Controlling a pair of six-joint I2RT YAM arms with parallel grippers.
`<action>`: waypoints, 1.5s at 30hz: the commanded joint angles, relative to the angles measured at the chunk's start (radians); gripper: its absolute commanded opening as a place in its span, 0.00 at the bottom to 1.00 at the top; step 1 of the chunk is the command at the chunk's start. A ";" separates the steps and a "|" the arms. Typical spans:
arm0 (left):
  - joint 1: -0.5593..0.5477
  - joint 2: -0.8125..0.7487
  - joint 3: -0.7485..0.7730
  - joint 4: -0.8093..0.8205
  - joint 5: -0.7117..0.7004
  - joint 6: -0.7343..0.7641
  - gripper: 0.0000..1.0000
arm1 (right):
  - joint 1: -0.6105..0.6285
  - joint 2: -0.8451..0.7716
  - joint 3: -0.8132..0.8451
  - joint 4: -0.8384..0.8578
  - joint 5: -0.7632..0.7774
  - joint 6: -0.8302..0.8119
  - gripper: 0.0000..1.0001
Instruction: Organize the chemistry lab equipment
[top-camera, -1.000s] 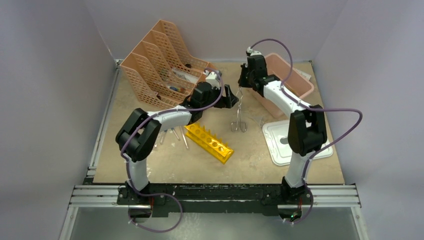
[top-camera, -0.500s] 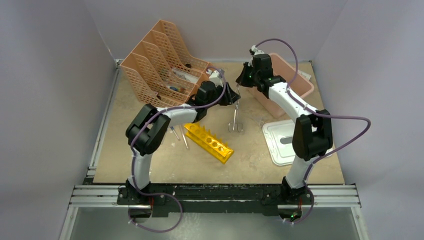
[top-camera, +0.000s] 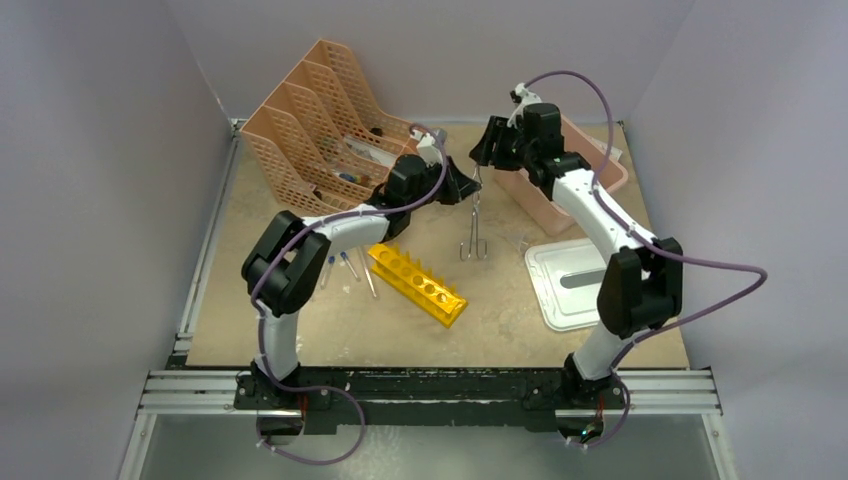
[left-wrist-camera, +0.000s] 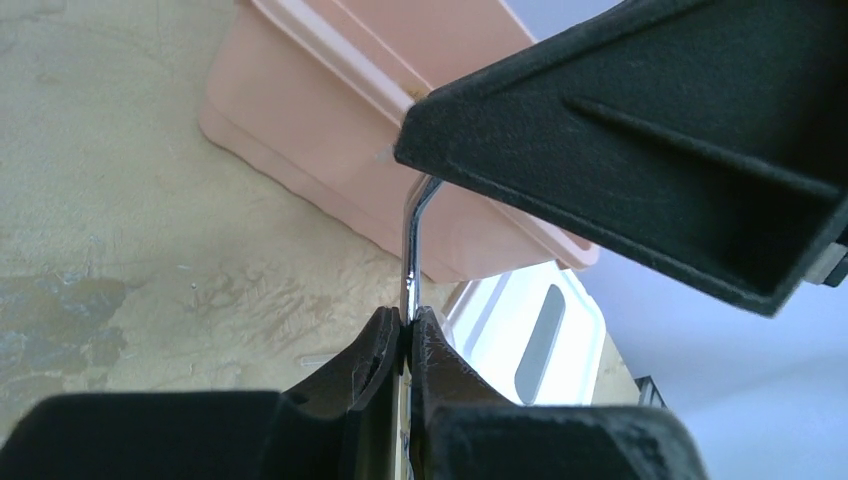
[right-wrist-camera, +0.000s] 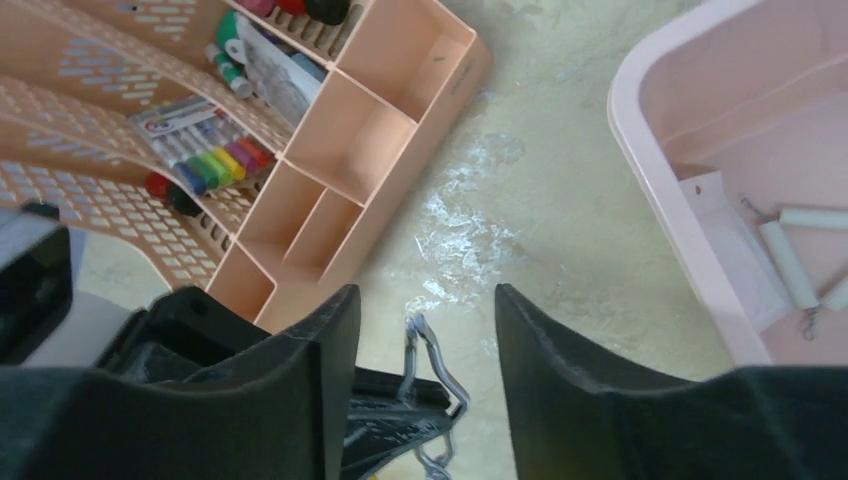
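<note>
- Silvery tongs (top-camera: 473, 228), one pair: hung upright over the worktop (top-camera: 500, 320) between the two arms, finger loops down.
- Hands, two: left hand (left-wrist-camera: 405, 322) pressed together on the thin upper shaft of the tongs, pinching it; right hand (right-wrist-camera: 425, 300) spread, one finger on either side of the tongs' top end, gripping nothing.
- Yellow test-tube rack (top-camera: 418, 284), one: lay diagonally on the worktop, nearer and left of the tongs, apart from them, row of round holes facing up.
- Thin blue-capped tubes (top-camera: 346, 264), at least two counted: lay loose on the worktop just left of the rack, partly hidden under the left arm, so full count could not be told.
- Peach mesh organizer (top-camera: 320, 130), one: stood at the far left behind the left arm, with markers and small items in its compartments.
- Pink tub (top-camera: 590, 180), one: stood at the far right beside the right hand, with a few white cylinders inside.
- White lid (top-camera: 575, 285), one: lay flat on the worktop right of the tongs, just in front of the tub.
</note>
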 joint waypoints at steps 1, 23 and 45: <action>0.014 -0.138 0.007 0.002 -0.033 0.019 0.00 | -0.004 -0.134 -0.032 0.051 -0.054 -0.064 0.60; 0.045 -0.173 0.116 -0.168 -0.198 -0.080 0.00 | 0.050 -0.022 -0.100 -0.021 -0.357 -0.260 0.65; 0.105 -0.264 0.138 -0.283 -0.154 0.003 0.70 | 0.038 -0.028 0.049 -0.045 -0.261 -0.386 0.00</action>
